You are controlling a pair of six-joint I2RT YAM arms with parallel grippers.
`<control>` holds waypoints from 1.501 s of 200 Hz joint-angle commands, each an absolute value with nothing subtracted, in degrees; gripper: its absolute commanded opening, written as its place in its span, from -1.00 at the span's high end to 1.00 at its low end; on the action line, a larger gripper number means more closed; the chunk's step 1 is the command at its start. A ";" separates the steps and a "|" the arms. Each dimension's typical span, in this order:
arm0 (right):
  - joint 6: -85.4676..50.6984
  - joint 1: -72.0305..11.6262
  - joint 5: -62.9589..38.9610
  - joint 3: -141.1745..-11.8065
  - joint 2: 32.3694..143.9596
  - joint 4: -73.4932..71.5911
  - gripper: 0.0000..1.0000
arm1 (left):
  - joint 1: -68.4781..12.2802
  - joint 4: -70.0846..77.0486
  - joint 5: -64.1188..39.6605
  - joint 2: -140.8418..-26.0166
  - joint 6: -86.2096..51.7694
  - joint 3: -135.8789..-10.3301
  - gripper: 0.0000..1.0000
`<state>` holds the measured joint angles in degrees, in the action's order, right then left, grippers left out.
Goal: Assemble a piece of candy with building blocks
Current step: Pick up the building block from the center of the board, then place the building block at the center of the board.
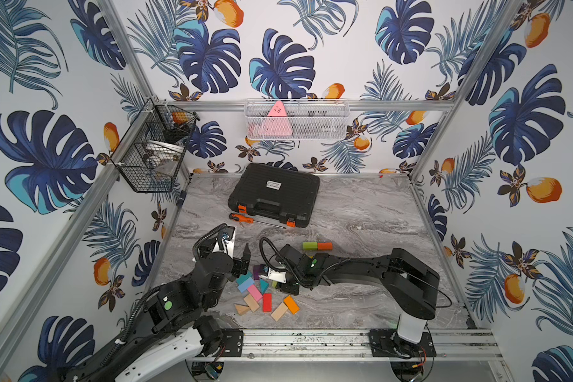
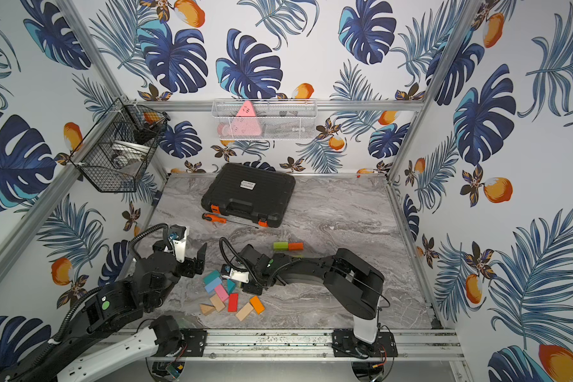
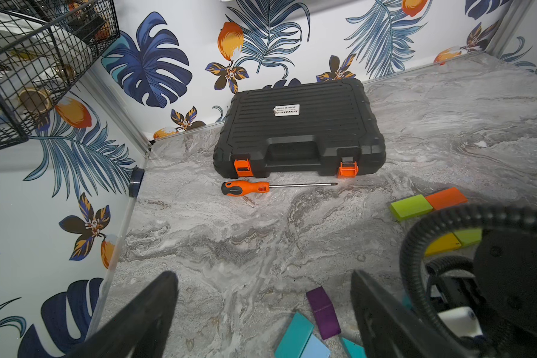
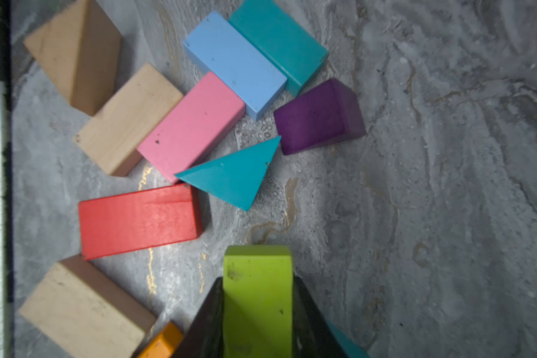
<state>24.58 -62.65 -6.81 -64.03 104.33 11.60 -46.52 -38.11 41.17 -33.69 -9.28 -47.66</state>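
On grey marble table point(image 1: 361, 215), leaf wallpaper point(image 1: 311, 49) all round. Pinches lime block point(image 4: 256, 263) tight in right gripper point(image 4: 258, 280). Just beyond the tips, apart from them: teal wedge point(image 4: 233, 173), red brick point(image 4: 137, 220), purple block point(image 4: 317, 117). Farther out: pink brick point(image 4: 193, 124), blue brick point(image 4: 233, 62) and teal brick point(image 4: 279, 40) touching in a chain, wood bricks point(image 4: 127, 117) alongside. Holds left gripper point(image 3: 261, 288) spread wide, empty, over bare marble near purple block. Well behind the pile: green brick point(image 1: 310, 245) and orange brick point(image 1: 325, 245), end to end.

Both top views high, looking down on table point(image 1: 361, 215), wrist views close, sharing purple block point(image 3: 323, 313)
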 commanded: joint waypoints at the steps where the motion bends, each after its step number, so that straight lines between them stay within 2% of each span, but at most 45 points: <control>1: 23.90 -62.00 -10.00 -64.53 101.36 10.57 0.57 | -46.43 -36.83 41.45 -34.23 -9.32 -48.05 -0.82; 76: 24.43 -52.98 -12.11 -59.19 87.64 15.30 0.62 | -45.99 -36.56 39.88 -34.08 -9.23 -47.70 -0.82; 120: 24.14 -51.90 -8.46 -54.76 84.72 18.45 0.61 | -45.73 -37.77 39.29 -35.11 -9.66 -48.43 -0.82; 143: 22.98 -51.60 -8.59 -51.50 84.09 15.57 0.61 | -45.76 -36.36 37.52 -34.02 -9.06 -47.17 -0.83; 162: 21.96 -50.82 -10.59 -49.08 84.49 12.81 0.61 | -45.70 -36.29 36.90 -35.26 -8.97 -47.46 -0.83; 300: 34.03 -48.28 -12.15 -56.17 96.82 22.75 0.53 | -43.53 -37.70 33.44 -40.48 -9.65 -48.51 -0.84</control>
